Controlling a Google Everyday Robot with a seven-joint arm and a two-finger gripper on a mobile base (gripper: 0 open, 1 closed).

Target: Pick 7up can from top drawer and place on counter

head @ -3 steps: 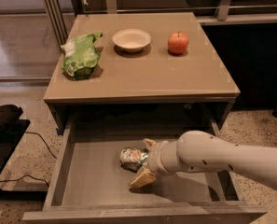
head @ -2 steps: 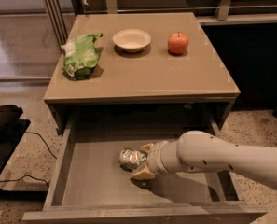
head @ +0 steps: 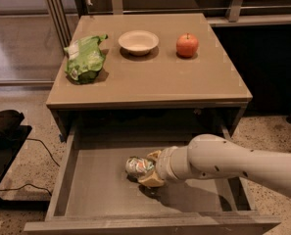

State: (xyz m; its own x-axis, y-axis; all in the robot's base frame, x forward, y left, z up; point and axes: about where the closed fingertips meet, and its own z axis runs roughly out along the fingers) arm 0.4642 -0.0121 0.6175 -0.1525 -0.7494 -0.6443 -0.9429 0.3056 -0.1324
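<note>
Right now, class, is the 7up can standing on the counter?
No, the 7up can lies in the open top drawer with the gripper at it, not on the counter.

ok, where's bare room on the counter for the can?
The front half of the counter is bare, from the bag, bowl and apple down to the front edge. The back row is crowded. The gripper is in the drawer at the can.

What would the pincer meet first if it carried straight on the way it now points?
The pincer, low inside the open grey-brown top drawer, points toward the picture's left at the small dented silver-and-green soda can, which it would meet first; whether they already touch is unclear.
</note>
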